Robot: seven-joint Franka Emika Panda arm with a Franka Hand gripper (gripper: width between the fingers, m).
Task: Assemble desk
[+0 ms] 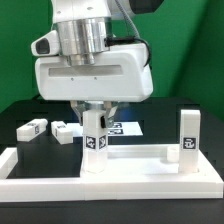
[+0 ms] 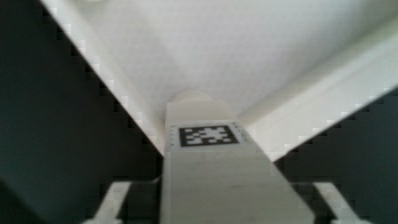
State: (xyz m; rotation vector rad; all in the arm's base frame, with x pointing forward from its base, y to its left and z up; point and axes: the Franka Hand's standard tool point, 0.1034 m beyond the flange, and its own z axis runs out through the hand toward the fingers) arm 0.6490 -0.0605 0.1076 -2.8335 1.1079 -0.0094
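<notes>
Claw (image 1: 94,118) straddles upright leg (image 1: 95,143), jaws partly closed; contact cannot be confirmed. Claw body hides leg's top. Wrist view blurred, fingers (image 2: 118,200) cut off.

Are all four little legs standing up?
No, two lying legs rest flat on the black table, and only two upright legs stand.

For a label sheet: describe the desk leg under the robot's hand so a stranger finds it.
Find the wide white desk top panel in the foreground. Two legs stand upright at it; this leg is the one toward the exterior view's left, directly under the hand. The other upright leg stands alone, unattended.
</notes>
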